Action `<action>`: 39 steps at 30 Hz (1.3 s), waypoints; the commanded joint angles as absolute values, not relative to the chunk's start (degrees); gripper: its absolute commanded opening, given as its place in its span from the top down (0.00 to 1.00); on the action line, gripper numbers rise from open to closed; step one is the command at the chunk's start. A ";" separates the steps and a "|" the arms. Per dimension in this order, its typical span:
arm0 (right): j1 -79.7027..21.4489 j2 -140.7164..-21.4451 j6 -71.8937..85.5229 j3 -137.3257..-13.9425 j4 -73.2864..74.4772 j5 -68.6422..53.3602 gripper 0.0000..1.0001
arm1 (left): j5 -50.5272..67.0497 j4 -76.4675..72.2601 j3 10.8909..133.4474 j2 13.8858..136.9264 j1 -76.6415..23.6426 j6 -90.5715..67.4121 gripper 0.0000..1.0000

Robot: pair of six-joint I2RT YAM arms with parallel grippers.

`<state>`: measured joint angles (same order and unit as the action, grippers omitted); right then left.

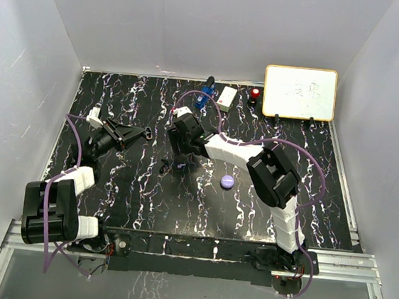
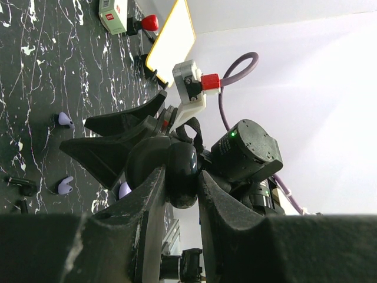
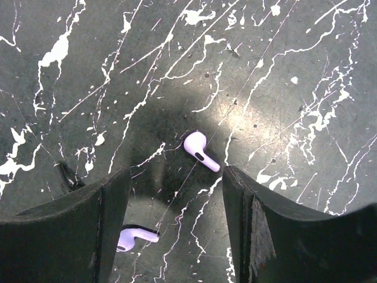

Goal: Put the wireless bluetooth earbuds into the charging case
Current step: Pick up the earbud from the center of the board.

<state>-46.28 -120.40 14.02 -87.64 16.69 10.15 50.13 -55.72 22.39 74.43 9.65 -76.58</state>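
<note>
Right wrist view, lower left: one lavender earbud (image 3: 134, 237) half hidden behind a finger (image 3: 76, 230); a small black item (image 3: 66, 175) at that finger's edge, too little showing to identify. Left wrist view, centre: dark rounded piece (image 2: 181, 162) pinched in the left gripper (image 2: 182, 177), lower end hidden, identity unclear. Top view, upper right: whiteboard (image 1: 300, 92) writing too faint to read.

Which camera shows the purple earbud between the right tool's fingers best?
The right wrist view: the purple earbud lies large and clear between the fingers of the open right tool. The left wrist view shows two tiny purple earbuds far off; which is this one, I cannot tell. In the top view the right arm hides it.
</note>
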 commanded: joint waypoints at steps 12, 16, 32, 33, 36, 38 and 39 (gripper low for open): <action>-42.72 -121.26 7.09 -91.38 15.39 5.76 0.49 | 51.86 -57.07 22.40 72.77 10.02 -76.59 1.00; -42.53 -121.83 6.10 -91.73 15.03 3.02 0.49 | 51.97 -57.14 22.55 72.93 10.06 -76.64 1.00; -42.54 -124.10 5.45 -92.89 16.34 1.29 0.55 | 52.57 -57.21 22.70 73.13 10.10 -76.80 1.00; -42.56 -124.21 5.41 -92.90 16.41 1.37 0.55 | 52.56 -57.15 22.68 73.17 10.05 -76.79 1.00; -42.62 -124.56 5.28 -93.03 16.51 1.49 0.56 | 52.56 -57.21 22.59 73.08 10.02 -76.81 1.00; -42.55 -124.78 5.20 -93.16 16.59 1.49 0.56 | 52.56 -57.21 22.59 73.06 10.02 -76.79 1.00; -42.57 -124.87 5.16 -93.28 16.69 1.56 0.57 | 52.49 -57.21 22.59 73.14 10.02 -76.75 1.00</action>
<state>-42.50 -124.11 6.07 -90.32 17.26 1.50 51.27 -55.72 22.39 74.39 9.65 -76.58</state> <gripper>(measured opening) 0.441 0.242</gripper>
